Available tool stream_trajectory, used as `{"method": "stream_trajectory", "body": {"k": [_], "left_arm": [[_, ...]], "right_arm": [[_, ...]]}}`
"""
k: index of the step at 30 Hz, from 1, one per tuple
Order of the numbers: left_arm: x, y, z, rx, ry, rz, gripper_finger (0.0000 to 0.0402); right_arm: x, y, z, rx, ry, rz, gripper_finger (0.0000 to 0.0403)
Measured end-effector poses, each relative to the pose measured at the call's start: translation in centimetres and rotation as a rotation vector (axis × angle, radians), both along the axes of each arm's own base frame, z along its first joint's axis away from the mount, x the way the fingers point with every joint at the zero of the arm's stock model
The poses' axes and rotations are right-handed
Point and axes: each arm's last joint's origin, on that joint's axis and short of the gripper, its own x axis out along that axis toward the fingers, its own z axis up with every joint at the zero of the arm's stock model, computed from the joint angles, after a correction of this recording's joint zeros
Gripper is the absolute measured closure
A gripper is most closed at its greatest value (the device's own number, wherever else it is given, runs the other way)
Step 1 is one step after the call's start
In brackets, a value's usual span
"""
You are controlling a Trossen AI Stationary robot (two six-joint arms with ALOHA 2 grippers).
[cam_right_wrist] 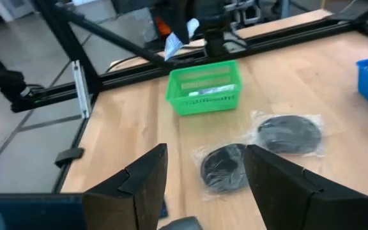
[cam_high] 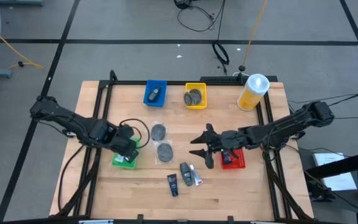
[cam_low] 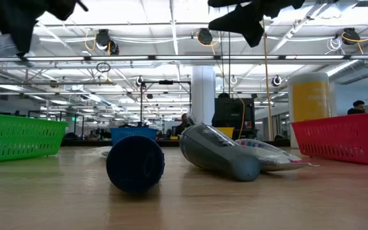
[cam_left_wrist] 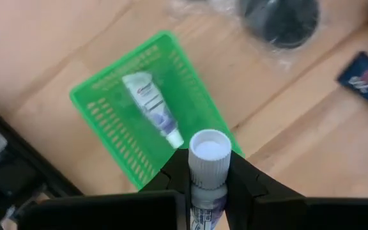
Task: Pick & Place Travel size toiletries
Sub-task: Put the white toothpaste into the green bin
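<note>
White tube [cam_left_wrist: 206, 172], clamped in left hand [cam_left_wrist: 208, 185]

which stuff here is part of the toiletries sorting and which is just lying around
Job things:
- white tube in the left gripper
- tube in the green tray
- wrapped grey discs
- mini bottles on the table

Lying about:
- big yellow bottle
- floor cables

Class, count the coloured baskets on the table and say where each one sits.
4. The blue basket and yellow basket sit along the far edge; the green basket lies under the left gripper, the red basket beneath the right arm. None seems hidden.
</note>
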Motion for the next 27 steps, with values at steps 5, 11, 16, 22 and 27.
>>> {"method": "stream_trajectory", "body": {"k": [5,11,16,22,27], "left_arm": [[-0.3,-0.4,-2.2,-0.007,0.026,0.062,0.035],[-0.3,0.1,-6.4,-0.038,0.035,0.114,0.0352],[-0.9,1.1,-8.5,-0.015,0.083,0.164,0.0355],[-0.9,1.9,-9.3,-0.01,0.092,0.196,0.0321],[-0.4,2.1,-9.3,-0.037,0.054,0.185,0.0329]], "right_arm": [[0.3,0.2,-0.3,0.009,-0.004,0.021,0.0206],[0.4,0.2,-0.3,0.019,-0.005,0.036,0.0206],[0.4,0.3,-0.2,0.022,-0.013,0.042,0.0206],[0.4,0.3,-0.3,0.02,-0.012,0.042,0.0206],[0.4,0.3,-0.3,0.018,-0.012,0.042,0.0206]]}}
